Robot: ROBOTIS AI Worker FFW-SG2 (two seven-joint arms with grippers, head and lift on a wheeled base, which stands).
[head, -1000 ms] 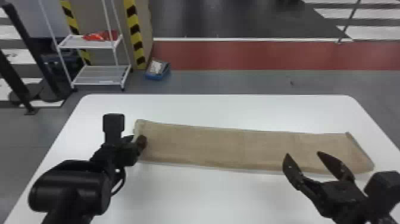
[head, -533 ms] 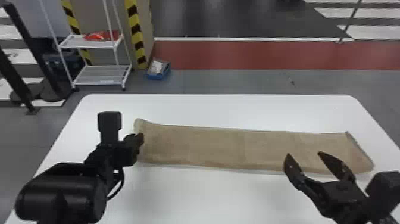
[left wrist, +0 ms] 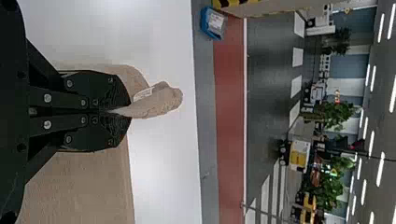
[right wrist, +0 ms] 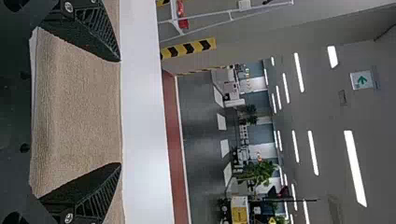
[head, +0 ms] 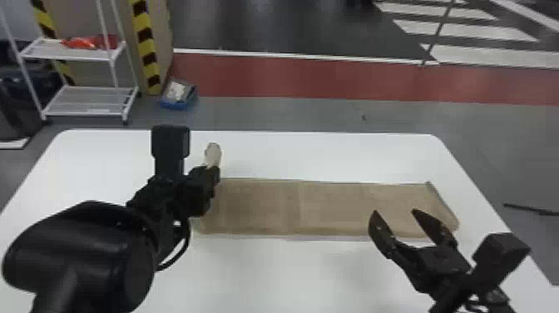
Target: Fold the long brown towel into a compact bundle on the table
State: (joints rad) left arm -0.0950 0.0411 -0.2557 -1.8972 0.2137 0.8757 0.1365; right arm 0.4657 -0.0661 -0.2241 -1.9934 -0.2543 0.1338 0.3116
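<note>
The brown towel lies as a long flat strip across the table, its left end lifted. My left gripper holds that end above the table, a pale bit of cloth poking up beyond it. In the left wrist view the gripper is closed on the towel's edge, with a small white label beside the pinch. Over the near side of the towel's right part, my right gripper stands open. The right wrist view shows its gripper with fingers wide apart and the flat towel behind them.
The white table extends around the towel on all sides. Beyond its far edge, a white shelf rack and a blue box stand on the floor.
The head view has shifted, so the whole scene sits differently in it. My left gripper has lifted the towel's left end, which lay on the table before. The right gripper remains open over the towel's right part.
</note>
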